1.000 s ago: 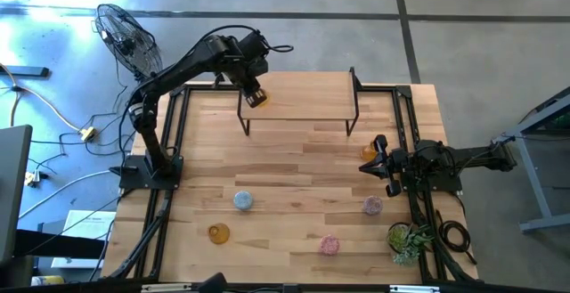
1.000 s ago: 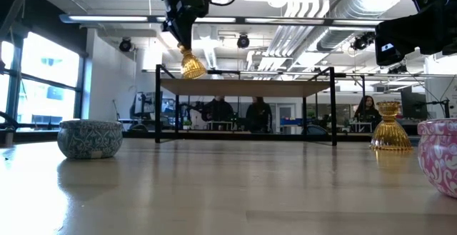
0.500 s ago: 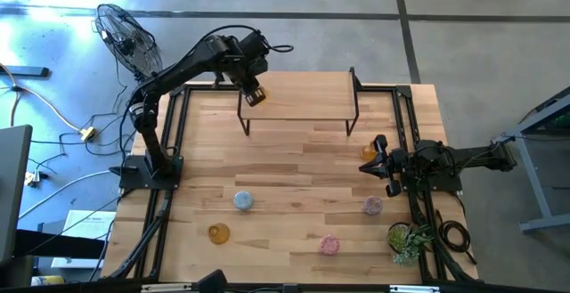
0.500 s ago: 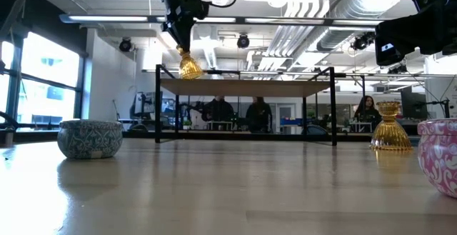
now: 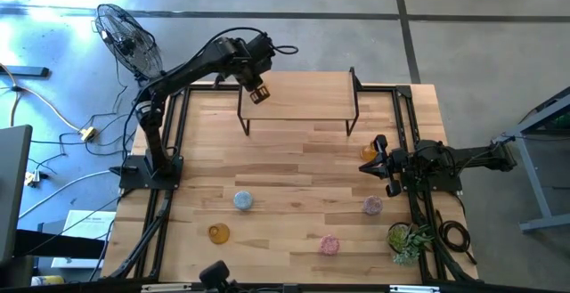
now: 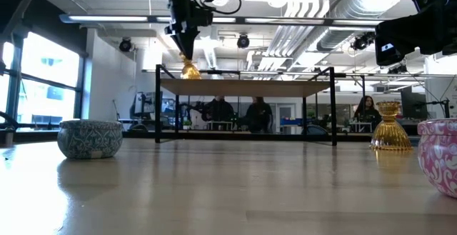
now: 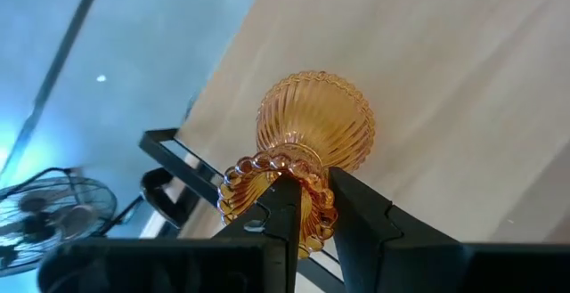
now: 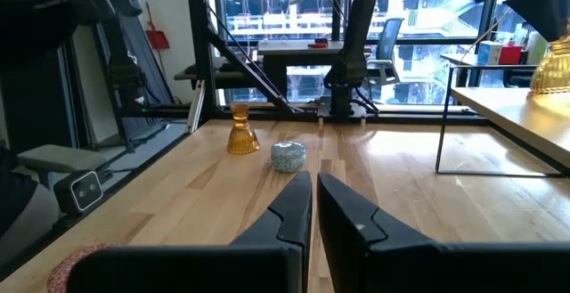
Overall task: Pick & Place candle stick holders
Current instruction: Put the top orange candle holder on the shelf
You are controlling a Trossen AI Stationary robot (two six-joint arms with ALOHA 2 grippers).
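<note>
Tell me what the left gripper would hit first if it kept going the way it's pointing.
Likely the raised shelf's top. The left gripper points down at it, shut on an amber holder that leads, so the holder would touch the wood first. How much gap remains is unclear.

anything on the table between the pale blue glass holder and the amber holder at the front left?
Nothing. In the high view only bare wood separates the pale blue glass holder from the amber holder on the wooden table.
</note>
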